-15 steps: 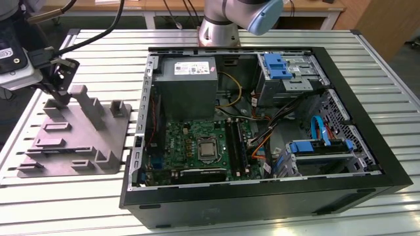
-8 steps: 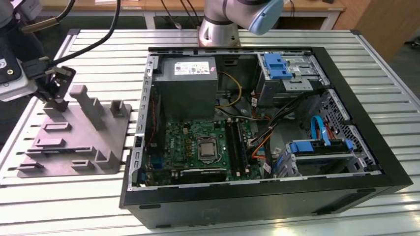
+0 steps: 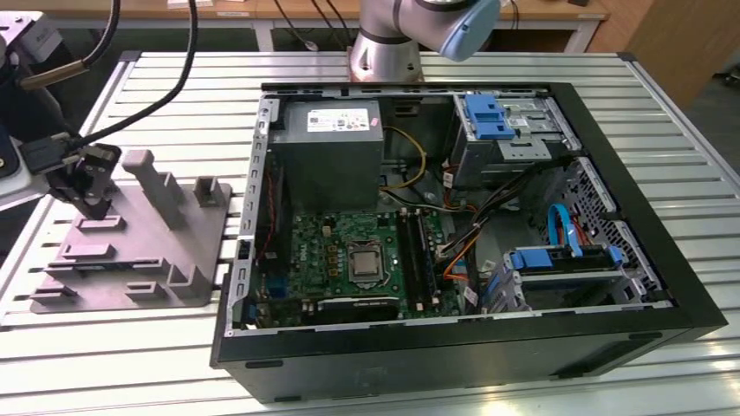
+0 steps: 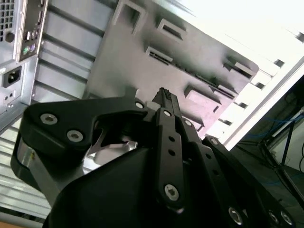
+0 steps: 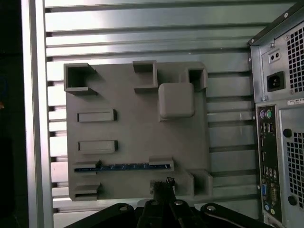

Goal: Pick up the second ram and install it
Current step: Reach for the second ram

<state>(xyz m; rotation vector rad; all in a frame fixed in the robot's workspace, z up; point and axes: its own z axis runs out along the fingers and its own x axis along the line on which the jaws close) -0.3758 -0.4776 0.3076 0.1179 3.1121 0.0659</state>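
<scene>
Here's the counter point(image 3: 659, 95), a metal top of long pale slats, and sitting square on it is the open black computer case point(image 3: 463, 355), side panel off and its insides facing up. Just beside the case's ported rear panel, on the exterior view's left, a flat grey holder plate point(image 3: 127, 260) with raised blocks and slots lies on the same slats, a narrow strip of bare counter between the two. Beyond the case, near the counter's far edge, the arm's round base point(image 3: 387, 56) stands on the slats.
</scene>
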